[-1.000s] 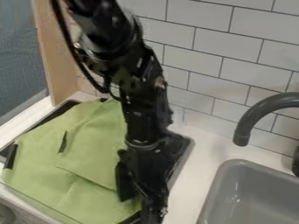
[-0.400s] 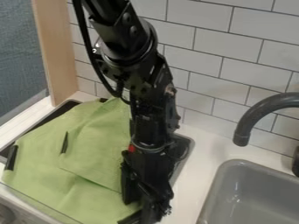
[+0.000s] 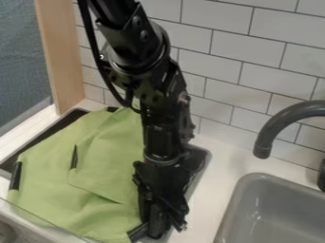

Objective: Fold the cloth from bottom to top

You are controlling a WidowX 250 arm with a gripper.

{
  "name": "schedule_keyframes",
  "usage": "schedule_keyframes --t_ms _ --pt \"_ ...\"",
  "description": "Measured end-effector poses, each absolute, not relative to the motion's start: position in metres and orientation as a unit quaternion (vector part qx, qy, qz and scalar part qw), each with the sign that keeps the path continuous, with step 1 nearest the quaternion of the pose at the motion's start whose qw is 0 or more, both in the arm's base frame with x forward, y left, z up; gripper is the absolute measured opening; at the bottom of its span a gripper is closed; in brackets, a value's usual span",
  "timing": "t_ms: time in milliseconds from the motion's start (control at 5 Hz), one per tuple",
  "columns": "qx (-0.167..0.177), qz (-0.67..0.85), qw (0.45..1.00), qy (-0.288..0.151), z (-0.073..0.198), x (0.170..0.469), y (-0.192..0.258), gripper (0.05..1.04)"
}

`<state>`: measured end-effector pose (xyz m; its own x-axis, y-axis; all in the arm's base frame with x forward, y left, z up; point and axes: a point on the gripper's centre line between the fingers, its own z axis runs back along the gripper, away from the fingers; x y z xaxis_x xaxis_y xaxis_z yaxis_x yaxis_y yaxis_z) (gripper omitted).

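Observation:
The black gripper (image 3: 151, 233) hangs at the bottom centre, at the lower right edge of the green cloth (image 3: 47, 185). Its fingers stand close together, shut on the cloth's edge, though the arm hides part of the contact. Spread over the dark stove top, the cloth has a loose flap lying across its right half. The arm covers the cloth's right side.
The dark stove top (image 3: 202, 159) shows around the cloth. To the right are a grey sink (image 3: 279, 213) and a dark curved faucet (image 3: 272, 128). White wall tiles rise behind, with a wooden post (image 3: 62, 61) at the left.
The gripper's fingers have come together. The cloth has shifted slightly to the right, towards the gripper, and its lower right edge has drawn in. The upper arm has moved right since the earliest frame.

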<state>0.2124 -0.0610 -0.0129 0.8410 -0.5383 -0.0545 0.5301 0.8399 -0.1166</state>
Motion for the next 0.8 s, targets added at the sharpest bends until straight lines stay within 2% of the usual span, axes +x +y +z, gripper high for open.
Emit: schedule_keyframes --t_ms 200,600,800 --pt "-0.054 -0.281 0.957 0.048 -0.012 0.209 -0.062 0.099" --pt "-0.076 -0.298 0.949 0.069 0.011 0.2 -0.06 0.068" --pt "-0.084 -0.295 0.948 0.081 0.025 0.209 -0.053 0.068"
